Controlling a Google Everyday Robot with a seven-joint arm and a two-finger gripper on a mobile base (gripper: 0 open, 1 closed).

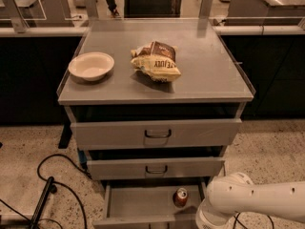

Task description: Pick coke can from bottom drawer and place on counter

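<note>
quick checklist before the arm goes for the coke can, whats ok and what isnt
1. The bottom drawer is pulled open: ok.
2. The coke can stands upright, toward the drawer's right side: ok.
3. The can shows clear of the middle drawer, so it looks reachable from above: ok.
4. The gripper lined up over the can: cannot tell; it is out of view, below the frame past the white arm.
5. A free spot on the counter: ok, bare right of the chip bag; the bowl sits left.
</note>
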